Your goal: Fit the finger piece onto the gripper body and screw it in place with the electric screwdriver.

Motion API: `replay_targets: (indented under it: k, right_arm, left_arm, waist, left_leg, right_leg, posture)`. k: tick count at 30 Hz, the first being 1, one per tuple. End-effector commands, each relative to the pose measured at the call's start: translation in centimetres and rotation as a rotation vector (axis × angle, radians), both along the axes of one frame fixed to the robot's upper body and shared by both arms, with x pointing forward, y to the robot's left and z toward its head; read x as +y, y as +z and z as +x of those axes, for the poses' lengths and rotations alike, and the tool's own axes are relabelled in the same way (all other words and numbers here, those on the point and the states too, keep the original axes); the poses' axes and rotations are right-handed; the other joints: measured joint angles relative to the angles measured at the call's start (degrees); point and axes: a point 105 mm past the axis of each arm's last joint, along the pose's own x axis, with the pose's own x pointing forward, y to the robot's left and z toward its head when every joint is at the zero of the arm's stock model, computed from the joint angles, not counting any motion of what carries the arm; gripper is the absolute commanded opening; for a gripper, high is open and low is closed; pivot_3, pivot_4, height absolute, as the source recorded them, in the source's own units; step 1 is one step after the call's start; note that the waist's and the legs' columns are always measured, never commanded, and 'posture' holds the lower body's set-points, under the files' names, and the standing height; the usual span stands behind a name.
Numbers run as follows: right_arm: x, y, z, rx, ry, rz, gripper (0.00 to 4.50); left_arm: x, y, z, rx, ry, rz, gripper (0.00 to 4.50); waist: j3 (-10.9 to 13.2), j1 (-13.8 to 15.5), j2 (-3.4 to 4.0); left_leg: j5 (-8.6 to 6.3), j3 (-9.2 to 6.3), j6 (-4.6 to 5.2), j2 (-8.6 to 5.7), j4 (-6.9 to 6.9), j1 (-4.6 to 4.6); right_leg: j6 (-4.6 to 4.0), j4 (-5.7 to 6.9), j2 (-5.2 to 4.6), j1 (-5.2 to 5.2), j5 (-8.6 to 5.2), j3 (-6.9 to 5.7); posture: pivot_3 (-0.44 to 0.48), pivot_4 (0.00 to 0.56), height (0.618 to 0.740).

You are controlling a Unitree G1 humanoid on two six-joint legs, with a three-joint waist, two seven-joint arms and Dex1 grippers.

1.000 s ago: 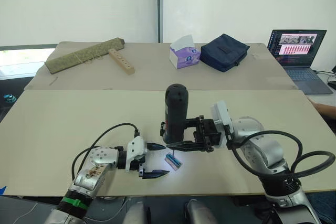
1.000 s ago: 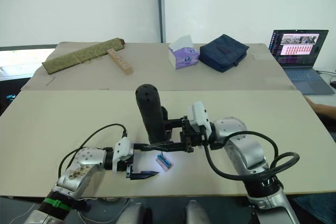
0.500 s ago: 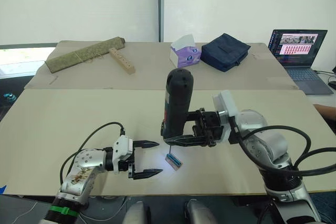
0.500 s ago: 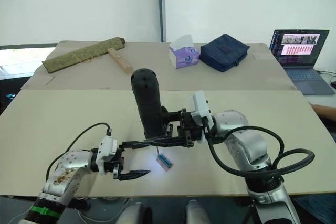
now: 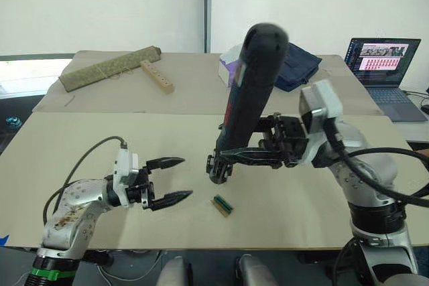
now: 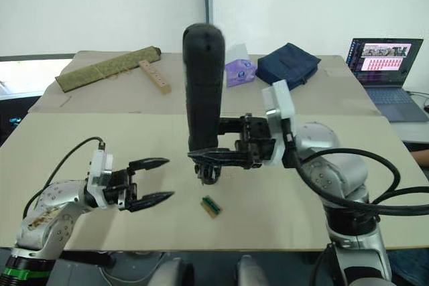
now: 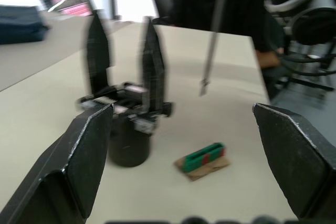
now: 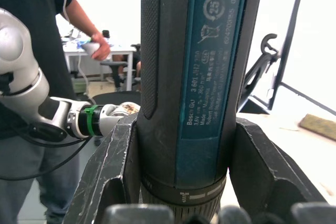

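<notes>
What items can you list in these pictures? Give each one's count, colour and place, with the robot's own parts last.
Screwdriver: one, black, held tilted above the front table.
Green block: one, green, lying on the front table below the screwdriver.
Front table: one, beige.
Green roll: one, olive, far table, robot's left.
Wooden strip: one, tan, beside the roll.
Tissue box: one, purple, far table.
Bag: one, navy, beside the tissue box.
Laptop: one, grey, open, far right.
People: at least two, black tops, one standing beyond the table in the right wrist view, another at the table's right side.
Left gripper: black fingers, open, empty.
Right gripper: black fingers, clamping the screwdriver.
</notes>
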Motion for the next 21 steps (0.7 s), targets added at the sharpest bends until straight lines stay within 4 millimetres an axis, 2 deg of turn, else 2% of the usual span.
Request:
replay_targets:
  k: [1, 6, 9, 17, 21]
  right_arm:
    - [-0.7, 1.8, -1.0, -0.07, 0.0, 0.029, 1.93]
    - [-1.5, 1.6, -0.8, -0.069, -0.042, 0.02, 1.93]
    - [-2.0, 1.4, -0.7, -0.066, -0.066, 0.015, 1.93]
    - [-2.6, 0.8, -0.7, -0.057, -0.099, 0.005, 1.93]
    - [-2.8, 0.7, -0.6, -0.054, -0.118, 0.008, 1.93]
  left_arm:
    - [0.7, -1.0, 1.2, 0.009, 0.094, 0.049, 4.44]
    - [0.0, -4.4, 2.4, 0.043, 0.146, 0.158, 4.44]
    - [-1.2, -5.6, 3.3, 0.035, 0.169, 0.177, 4.44]
    - [-4.9, -7.5, 3.9, 0.04, 0.113, 0.181, 4.44]
    - [-5.7, -7.8, 4.6, 0.037, 0.113, 0.185, 4.44]
  waist:
    - [0.01, 0.01, -0.01]
    - [0.03, 0.05, -0.03]
    - [0.04, 0.24, -0.06]
    - [0.06, 0.06, -0.09]
    - [0.06, 0.1, -0.09]
  left_leg:
    - [0.0, 0.01, 0.0, -0.01, 0.0, 0.0]
    - [0.0, 0.02, 0.0, -0.04, 0.0, -0.02]
    - [0.0, 0.02, 0.0, -0.04, 0.0, -0.04]
    - [0.0, 0.01, 0.0, -0.05, 0.0, -0.08]
    - [0.0, -0.01, 0.0, -0.06, 0.0, -0.05]
  right_leg:
    - [0.0, 0.0, -0.01, 0.0, 0.0, 0.01]
    - [-0.01, -0.03, -0.01, -0.01, 0.01, 0.01]
    - [-0.01, -0.04, -0.01, 0.0, 0.01, 0.0]
    - [0.02, -0.06, -0.02, -0.01, 0.04, 0.03]
    - [0.02, -0.02, -0.02, 0.01, 0.04, 0.03]
  posture:
    - [0.0, 0.15, 0.74]
    - [0.0, 0.15, 0.74]
    - [0.0, 0.15, 0.74]
    - [0.0, 0.15, 0.74]
    - [0.0, 0.15, 0.74]
